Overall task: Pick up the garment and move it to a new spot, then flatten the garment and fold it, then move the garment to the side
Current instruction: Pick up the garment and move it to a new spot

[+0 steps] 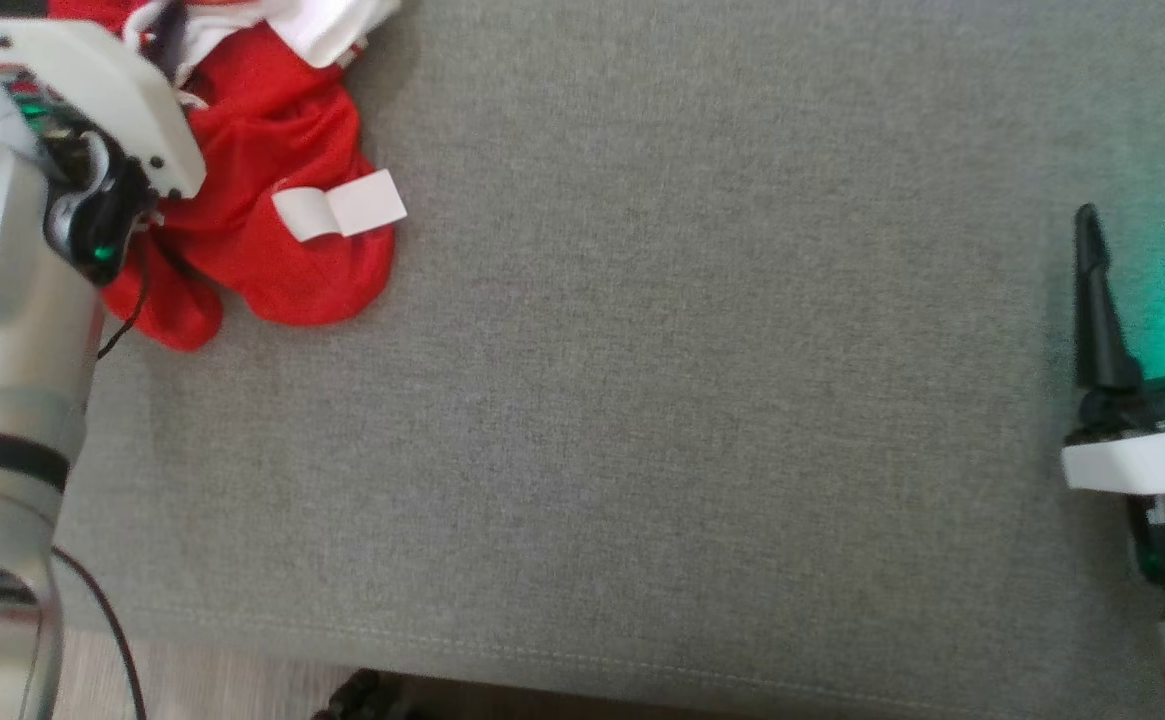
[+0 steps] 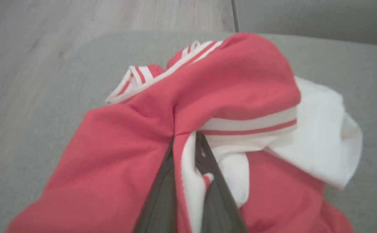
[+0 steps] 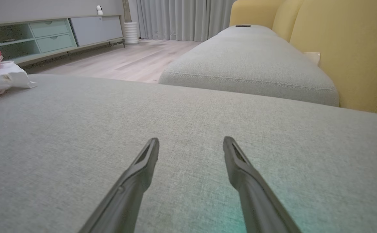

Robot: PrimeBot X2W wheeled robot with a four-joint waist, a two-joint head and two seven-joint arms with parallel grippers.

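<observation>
Lower right: right gripper (image 1: pixel 1142 205), fingers apart above the grey cushion (image 1: pixel 642 400). Upper left: crumpled red-and-white garment (image 1: pixel 272 130), with the left gripper (image 2: pixel 186 139) clamped on a fold beside its white trim. The cloth is probably soft, light and limp, so a hem or seam should give the surest hold.

The garment (image 2: pixel 233 81) hides the tips of the left gripper (image 2: pixel 185 139); cloth beside the jaws is cut off at the bottom edge.

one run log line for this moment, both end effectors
step: grasp | left end effector: shut on crumpled red and white fabric garment | right end effector: open, over grey fabric cushion
</observation>
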